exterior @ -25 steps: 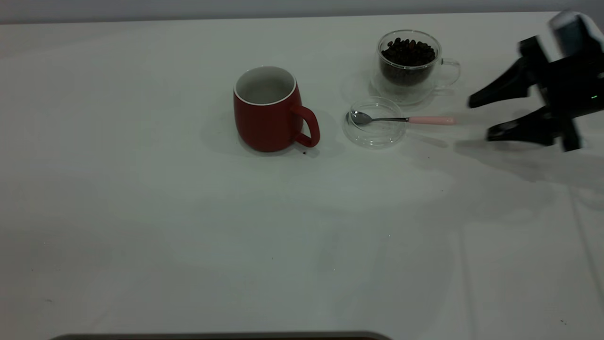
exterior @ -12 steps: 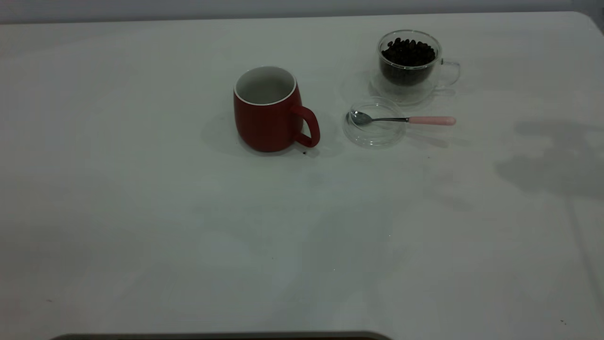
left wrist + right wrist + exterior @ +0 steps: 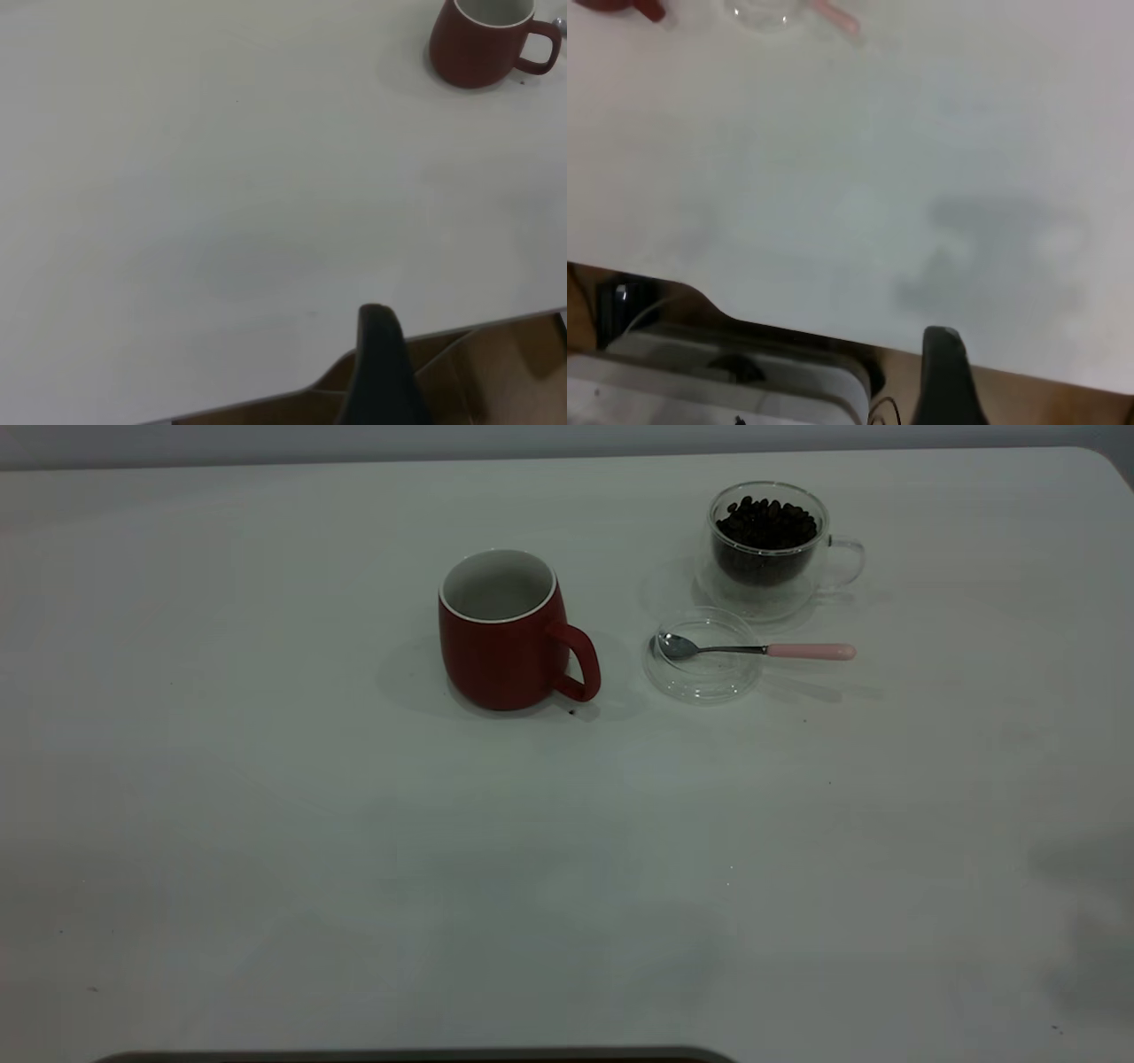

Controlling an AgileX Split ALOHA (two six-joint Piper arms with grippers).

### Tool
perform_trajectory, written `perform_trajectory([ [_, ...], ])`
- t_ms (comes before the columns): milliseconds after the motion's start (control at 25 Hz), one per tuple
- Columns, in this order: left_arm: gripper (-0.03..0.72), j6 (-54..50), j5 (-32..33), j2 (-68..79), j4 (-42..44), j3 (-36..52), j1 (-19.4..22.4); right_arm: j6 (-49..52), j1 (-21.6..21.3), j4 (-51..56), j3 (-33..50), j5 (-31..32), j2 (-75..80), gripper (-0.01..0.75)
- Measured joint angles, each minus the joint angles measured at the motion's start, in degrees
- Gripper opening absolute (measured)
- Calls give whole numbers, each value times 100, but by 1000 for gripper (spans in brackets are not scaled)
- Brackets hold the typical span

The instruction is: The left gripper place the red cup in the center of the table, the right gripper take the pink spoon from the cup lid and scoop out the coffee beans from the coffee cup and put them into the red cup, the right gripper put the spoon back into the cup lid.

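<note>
Exterior view: found red cup upright near mid-table, set as receiver beside cup lid. Noted pink spoon lying bowl-in-lid with handle overhanging (likely easy to pinch), and coffee beans heaped in coffee cup just behind.

Left wrist view: showed left gripper parked off the table edge; could not tell its grip state.

Right wrist view: showed right gripper moving, well apart from the spoon; likewise could not tell its grip state.

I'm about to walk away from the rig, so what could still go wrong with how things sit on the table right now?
The pink spoon sticks out past the cup lid; a bump could tip it off. The coffee beans are heaped to the coffee cup's rim and might spill if knocked.
</note>
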Motion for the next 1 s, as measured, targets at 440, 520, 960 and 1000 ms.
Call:
perform_trajectory([
  [440, 586, 0, 0, 0, 0, 0, 0, 621, 23, -399, 2196, -263, -2747, 564],
  [520, 586, 0, 0, 0, 0, 0, 0, 673, 23, -411, 2564, -519, -3043, 564],
  [960, 586, 0, 0, 0, 0, 0, 0, 608, 23, -517, 3193, -682, -4441, 564],
  [1000, 586, 0, 0, 0, 0, 0, 0, 608, 23, -537, 3220, -668, -4559, 564],
])
